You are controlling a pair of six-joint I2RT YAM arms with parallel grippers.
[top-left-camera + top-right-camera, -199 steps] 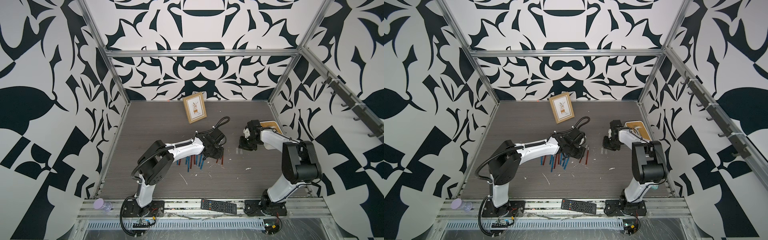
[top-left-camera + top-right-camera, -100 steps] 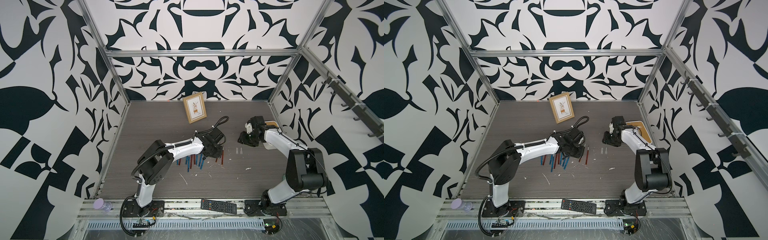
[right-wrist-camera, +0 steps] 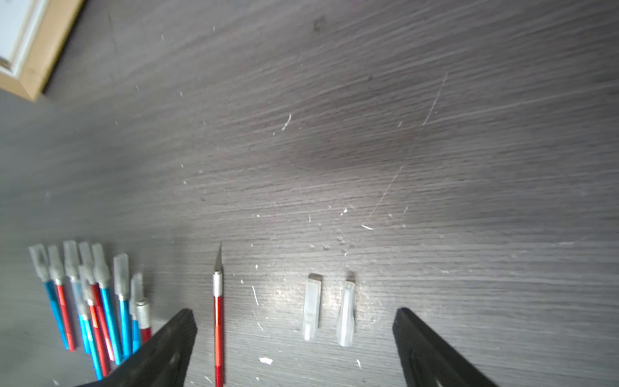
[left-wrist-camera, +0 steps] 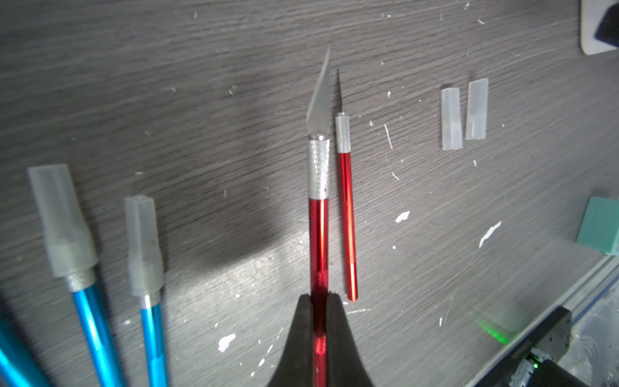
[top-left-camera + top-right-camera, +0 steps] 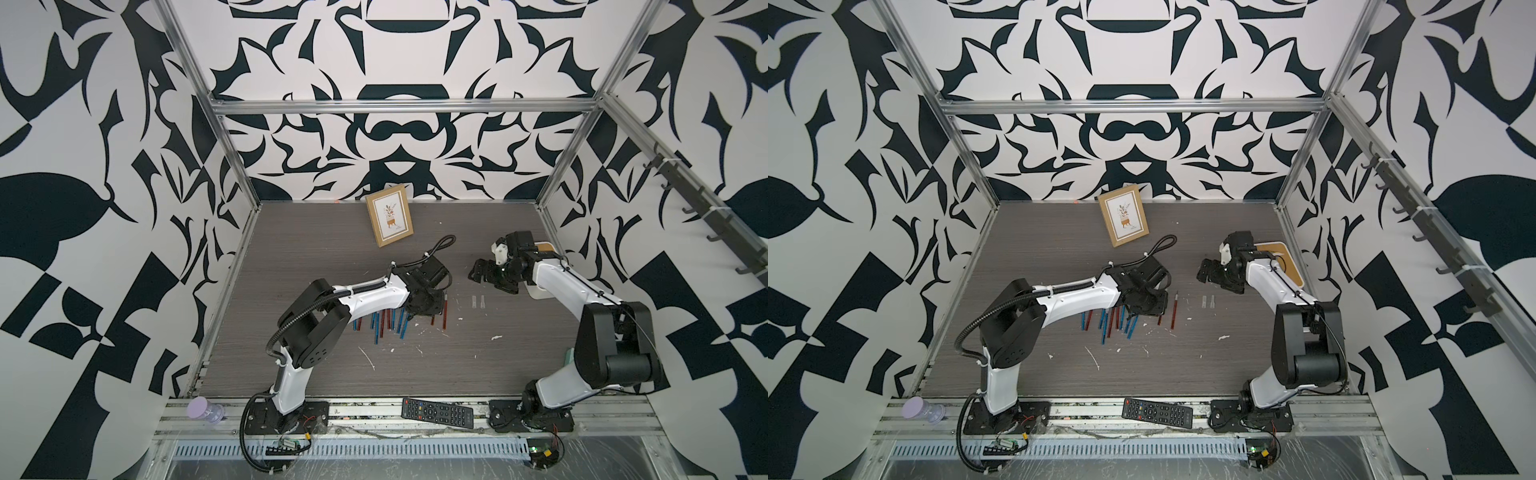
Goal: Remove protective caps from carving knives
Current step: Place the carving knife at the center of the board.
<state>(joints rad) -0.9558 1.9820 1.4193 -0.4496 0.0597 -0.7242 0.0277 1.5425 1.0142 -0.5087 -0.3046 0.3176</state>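
Observation:
My left gripper (image 4: pixel 319 301) is shut on a red carving knife (image 4: pixel 318 234) whose blade is bare. A second bare red knife (image 4: pixel 346 217) lies on the table beside it. Two loose protective caps (image 4: pixel 451 119) lie side by side further right, also in a top view (image 5: pixel 478 301). My right gripper (image 3: pixel 294 315) hovers open and empty above those caps (image 3: pixel 311 308). It shows in both top views (image 5: pixel 482 272) (image 5: pixel 1208 272). Several blue and red knives (image 3: pixel 97 301) still wearing caps lie bunched under my left arm (image 5: pixel 374 297).
A framed picture (image 5: pixel 390 220) leans at the back wall. A white tray (image 5: pixel 544 247) lies under my right arm, a black remote (image 5: pixel 437 412) and a purple-lidded jar (image 5: pixel 203 409) on the front rail. A teal block (image 4: pixel 599 228) sits near the rail. White flecks dot the table.
My right gripper has opened wide and lifted away from the table, leaving two caps lying side by side. My left arm has stayed put, holding the red knife.

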